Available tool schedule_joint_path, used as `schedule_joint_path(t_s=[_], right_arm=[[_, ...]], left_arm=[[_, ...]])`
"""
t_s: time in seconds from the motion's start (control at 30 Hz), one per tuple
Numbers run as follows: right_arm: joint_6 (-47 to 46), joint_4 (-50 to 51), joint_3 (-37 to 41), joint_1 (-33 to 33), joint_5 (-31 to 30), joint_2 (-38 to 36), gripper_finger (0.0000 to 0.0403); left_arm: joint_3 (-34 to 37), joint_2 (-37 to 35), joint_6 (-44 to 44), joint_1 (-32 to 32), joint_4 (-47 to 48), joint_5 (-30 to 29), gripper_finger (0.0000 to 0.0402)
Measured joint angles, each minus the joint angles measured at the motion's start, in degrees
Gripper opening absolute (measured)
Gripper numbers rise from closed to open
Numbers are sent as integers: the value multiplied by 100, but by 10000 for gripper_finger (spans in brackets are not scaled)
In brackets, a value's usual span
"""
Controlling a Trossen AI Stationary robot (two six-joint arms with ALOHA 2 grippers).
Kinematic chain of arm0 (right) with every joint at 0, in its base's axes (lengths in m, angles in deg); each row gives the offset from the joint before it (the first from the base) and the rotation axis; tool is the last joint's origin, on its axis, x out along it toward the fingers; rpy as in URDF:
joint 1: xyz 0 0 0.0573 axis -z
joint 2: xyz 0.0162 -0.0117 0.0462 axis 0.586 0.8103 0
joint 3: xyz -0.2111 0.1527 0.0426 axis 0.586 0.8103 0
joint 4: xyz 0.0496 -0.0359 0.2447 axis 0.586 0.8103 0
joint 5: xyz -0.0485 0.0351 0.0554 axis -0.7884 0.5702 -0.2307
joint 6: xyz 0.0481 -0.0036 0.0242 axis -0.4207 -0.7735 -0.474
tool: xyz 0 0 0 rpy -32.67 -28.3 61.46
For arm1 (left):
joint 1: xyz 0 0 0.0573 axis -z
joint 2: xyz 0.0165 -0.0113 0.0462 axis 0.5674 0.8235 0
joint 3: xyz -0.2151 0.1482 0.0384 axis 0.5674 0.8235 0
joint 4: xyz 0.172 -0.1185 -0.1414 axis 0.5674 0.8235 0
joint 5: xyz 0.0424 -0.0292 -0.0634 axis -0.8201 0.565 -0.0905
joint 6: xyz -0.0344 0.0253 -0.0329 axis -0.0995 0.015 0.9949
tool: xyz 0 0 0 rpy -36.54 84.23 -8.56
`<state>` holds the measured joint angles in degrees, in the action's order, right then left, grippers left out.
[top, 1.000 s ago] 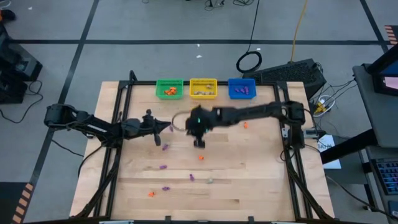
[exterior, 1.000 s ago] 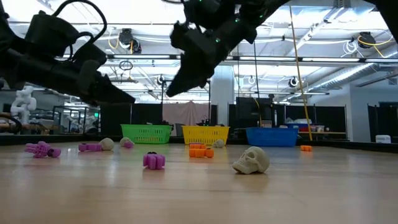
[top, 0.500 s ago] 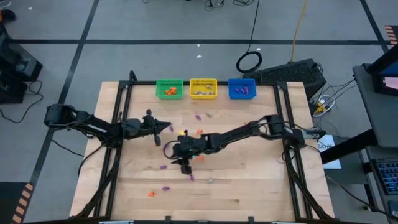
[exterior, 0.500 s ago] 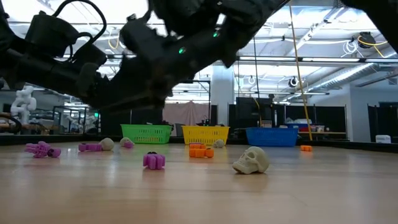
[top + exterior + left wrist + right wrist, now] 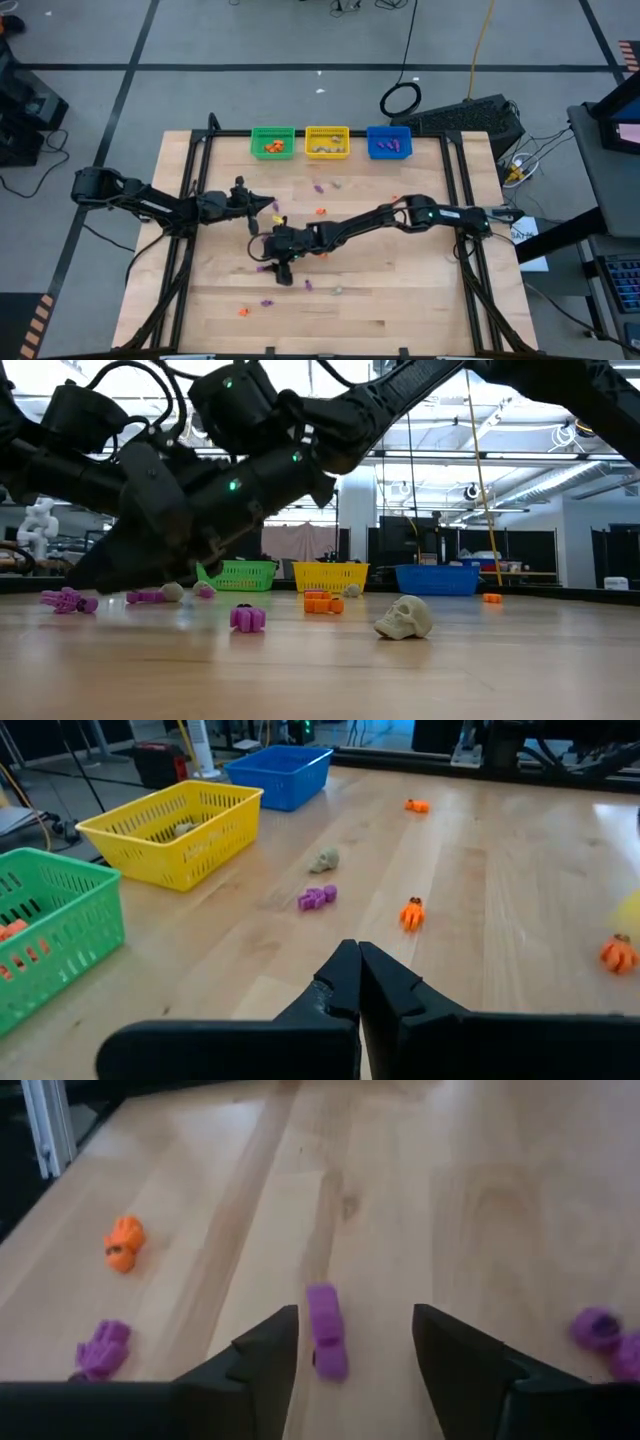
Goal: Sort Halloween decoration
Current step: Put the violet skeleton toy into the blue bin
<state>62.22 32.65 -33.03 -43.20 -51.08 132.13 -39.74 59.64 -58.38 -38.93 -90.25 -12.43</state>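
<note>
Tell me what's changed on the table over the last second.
The right hand swept from the table's middle toward the left and nearer edge, came down low and opened; it now straddles a purple trinket without gripping it. Nothing was picked up or dropped. The left hand stayed shut and parked at the left, and the green basket, yellow basket and blue basket didn't move.

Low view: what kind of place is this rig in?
Likely a robotics lab or test hall: open ceiling with strip lights, dark curtained bays behind the table, and a pale humanoid figure standing far left.
</note>
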Motion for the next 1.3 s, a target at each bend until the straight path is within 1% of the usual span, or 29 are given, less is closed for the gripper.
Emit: schedule_joint_path(t_s=[0.07, 0.23, 0.37, 0.47, 0.63, 0.7, 0.9, 1.03, 1.1, 1.13, 1.23, 1.3], right_arm=[[-52, -38, -5, -2, 102, 79, 178], [-104, -129, -16, -7, 104, 199, 163], [-100, -135, -22, -5, 99, 246, 140], [-30, -122, -22, -10, 82, 252, 105], [115, -36, -22, -46, 59, 255, 30], [257, 104, -22, -57, 59, 199, 12], [622, 977, 5, -95, 132, -215, 14], [940, 1408, 7, -93, 120, -597, 7], [1113, 1891, 4, -88, 53, -846, 7], [1194, 2143, 4, -84, -70, -954, 7], [1468, 3128, 29, -84, -700, -1333, 7], [1594, 3577, 130, -70, -1063, -1642, 6]], left_arm=[[0, 1, -1, -1, -2, -2, 0], [4, 2, 4, 0, -15, -7, 0], [4, 2, 4, -2, -20, -9, 0], [4, 2, 4, -1, -24, -9, 0], [4, 2, 6, 0, -24, -10, 0], [4, 2, 9, -1, -23, -9, 0], [4, 2, 8, -2, -12, -11, 0], [4, 2, 8, 0, 9, -10, 0], [4, 2, 8, 0, 7, -11, 0], [4, 2, 8, -2, 7, -9, 0], [4, 2, 8, -1, 7, -11, 0], [4, 2, 8, -2, 5, -11, 0]])
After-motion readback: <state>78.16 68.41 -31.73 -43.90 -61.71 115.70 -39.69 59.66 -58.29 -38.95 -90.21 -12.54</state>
